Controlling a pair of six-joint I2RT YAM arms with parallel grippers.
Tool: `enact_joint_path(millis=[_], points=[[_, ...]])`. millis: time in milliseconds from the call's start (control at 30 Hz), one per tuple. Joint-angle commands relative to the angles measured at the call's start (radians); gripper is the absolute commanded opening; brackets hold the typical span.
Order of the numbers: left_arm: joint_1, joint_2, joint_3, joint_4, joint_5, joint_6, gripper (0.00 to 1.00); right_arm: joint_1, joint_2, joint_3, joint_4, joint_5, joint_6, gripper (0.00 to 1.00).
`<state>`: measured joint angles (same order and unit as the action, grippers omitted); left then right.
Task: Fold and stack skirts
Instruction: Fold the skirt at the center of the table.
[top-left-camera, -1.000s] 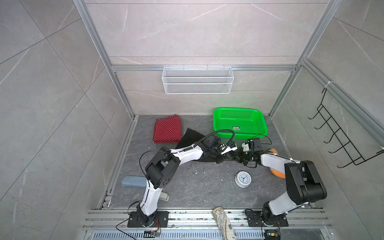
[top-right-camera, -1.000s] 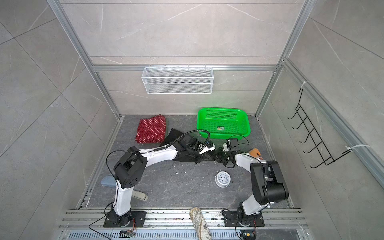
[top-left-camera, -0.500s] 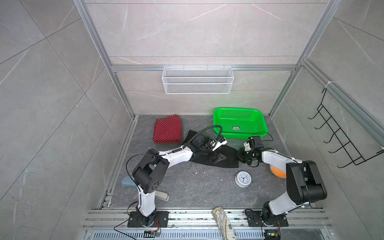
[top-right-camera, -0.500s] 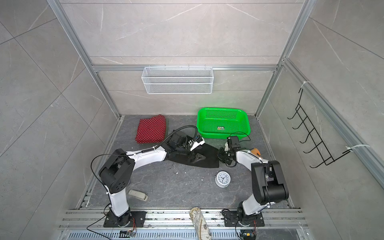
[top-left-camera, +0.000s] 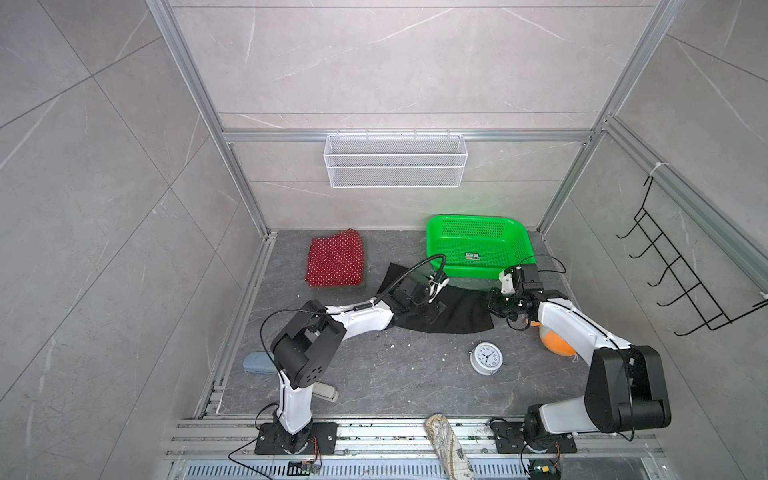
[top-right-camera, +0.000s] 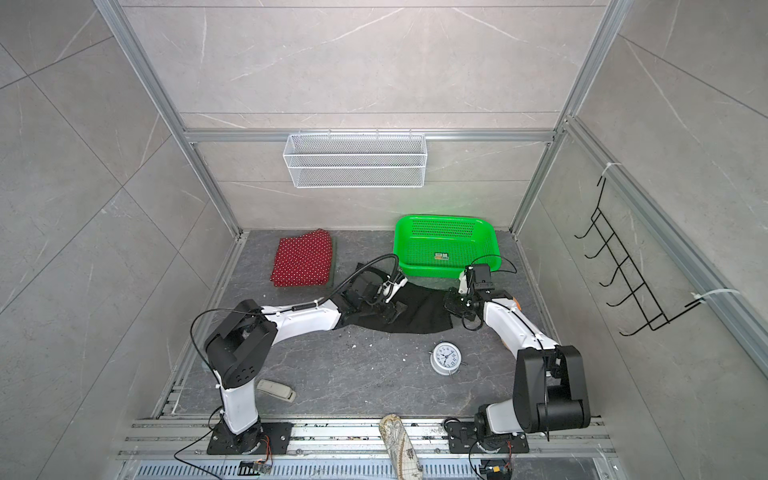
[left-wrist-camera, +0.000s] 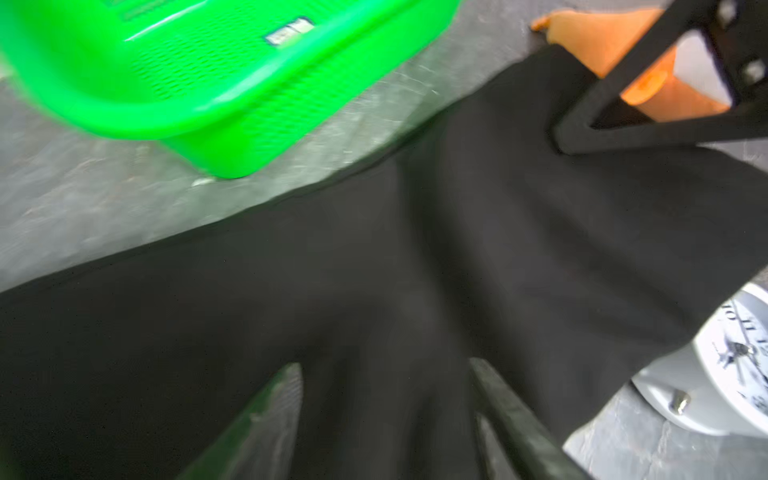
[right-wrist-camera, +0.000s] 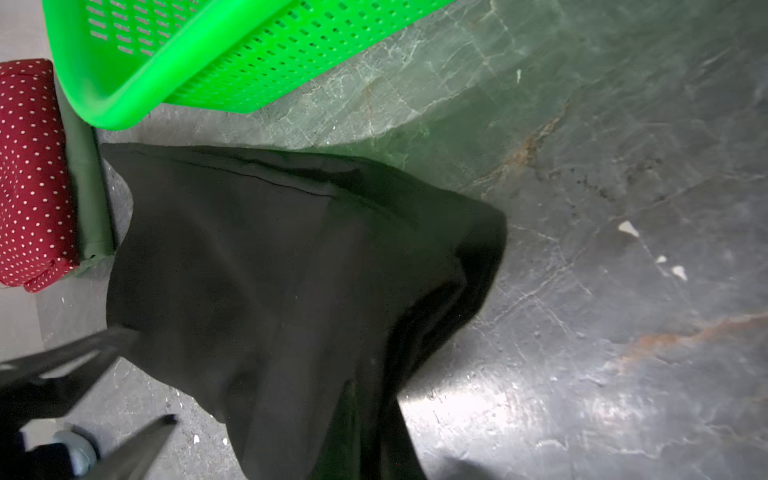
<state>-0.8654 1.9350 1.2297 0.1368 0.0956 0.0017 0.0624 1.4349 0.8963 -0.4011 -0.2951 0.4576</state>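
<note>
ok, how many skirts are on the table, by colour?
red dotted skirt: 1
olive skirt, under the red one: 1
black skirt: 1
total: 3

We saw a bright green basket (top-left-camera: 498, 249) standing empty at the back of the dark stone tabletop (top-left-camera: 395, 382), below a white wire basket (top-left-camera: 395, 160) hung on the wall. A white alarm clock (top-left-camera: 486, 358) lay face up nearer the front, with an orange plush toy (top-left-camera: 555, 343) to its right, only partly in view. A beige patterned roll (top-left-camera: 451, 446) lay over the front rail, a blue-grey pouch (top-left-camera: 257, 363) sat by the left edge, and a flat beige object (top-right-camera: 276, 390) was near it.
</note>
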Motion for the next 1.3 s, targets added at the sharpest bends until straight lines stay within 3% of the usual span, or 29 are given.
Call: enact_joint_path(millis=[0,233,333,667,800,1267], points=[[-0.026,0.055,0.038,0.017,-0.052,-0.082,0.54,0.003,-0.048,0.035,-0.02,-0.006,-0.036,0.0],[-0.042,0.118,0.049,-0.005,-0.099,-0.219,0.28,0.004,-0.09,0.082,-0.061,-0.006,-0.055,0.0],[-0.059,0.134,0.067,-0.005,-0.114,-0.241,0.23,0.003,-0.102,0.103,-0.073,-0.009,-0.056,0.0],[-0.081,0.197,0.138,0.042,-0.038,-0.288,0.17,0.043,-0.084,0.155,-0.076,-0.034,-0.048,0.0],[-0.076,0.16,0.105,0.046,-0.073,-0.279,0.17,0.068,-0.064,0.176,-0.092,-0.01,-0.052,0.0],[0.22,-0.228,-0.296,0.107,-0.12,-0.293,0.17,0.124,-0.002,0.309,-0.228,0.115,-0.129,0.0]])
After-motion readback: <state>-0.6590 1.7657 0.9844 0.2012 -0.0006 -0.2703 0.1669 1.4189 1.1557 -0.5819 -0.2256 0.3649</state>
